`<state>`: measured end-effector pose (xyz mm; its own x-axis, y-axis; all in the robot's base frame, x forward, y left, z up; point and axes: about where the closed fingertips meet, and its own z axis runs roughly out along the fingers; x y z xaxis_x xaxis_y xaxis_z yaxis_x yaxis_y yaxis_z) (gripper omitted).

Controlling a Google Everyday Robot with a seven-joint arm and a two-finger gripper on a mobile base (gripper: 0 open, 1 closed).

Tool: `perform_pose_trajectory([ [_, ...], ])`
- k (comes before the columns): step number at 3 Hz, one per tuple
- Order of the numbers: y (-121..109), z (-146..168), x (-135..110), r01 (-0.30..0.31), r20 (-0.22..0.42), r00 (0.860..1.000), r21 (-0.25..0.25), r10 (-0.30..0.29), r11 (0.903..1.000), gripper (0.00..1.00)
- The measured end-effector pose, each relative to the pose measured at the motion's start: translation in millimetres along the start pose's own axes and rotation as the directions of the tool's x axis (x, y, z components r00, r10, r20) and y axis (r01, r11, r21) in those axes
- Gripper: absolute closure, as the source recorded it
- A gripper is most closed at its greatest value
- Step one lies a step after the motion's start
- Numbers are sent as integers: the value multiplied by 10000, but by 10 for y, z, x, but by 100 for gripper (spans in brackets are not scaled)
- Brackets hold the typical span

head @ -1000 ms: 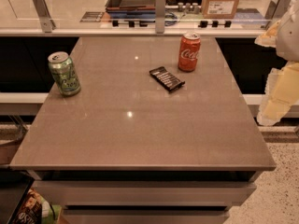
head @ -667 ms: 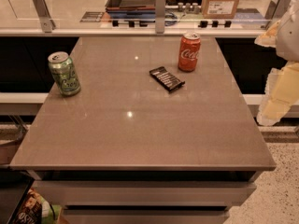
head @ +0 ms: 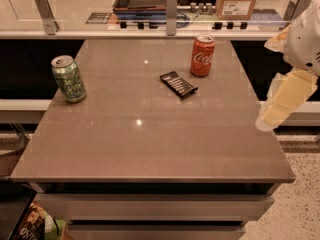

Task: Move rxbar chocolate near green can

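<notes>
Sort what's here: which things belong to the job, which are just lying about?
Job: rxbar chocolate; green can; pincer, off to the right of the table.
Lying about: Coca-Cola can; cardboard box behind the table.

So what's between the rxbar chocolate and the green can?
Only bare tabletop between rxbar chocolate and green can, in the camera view; the gripper hangs off its right edge.

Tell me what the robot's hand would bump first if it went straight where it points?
Probably the table edge: the hand hangs beside it at the picture's right, pointing down-left. Depth is unclear.
</notes>
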<state>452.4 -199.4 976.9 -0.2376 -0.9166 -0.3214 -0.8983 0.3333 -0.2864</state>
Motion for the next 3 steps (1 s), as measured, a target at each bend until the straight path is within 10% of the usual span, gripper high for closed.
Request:
perform_pose_trajectory([
  [1, -67, 170, -114, -1073, 909, 9904, 346, 1038, 9936, 0],
  [3, -144, 623, -285, -3750, 2919, 8936, 685, 3409, 9245, 0],
])
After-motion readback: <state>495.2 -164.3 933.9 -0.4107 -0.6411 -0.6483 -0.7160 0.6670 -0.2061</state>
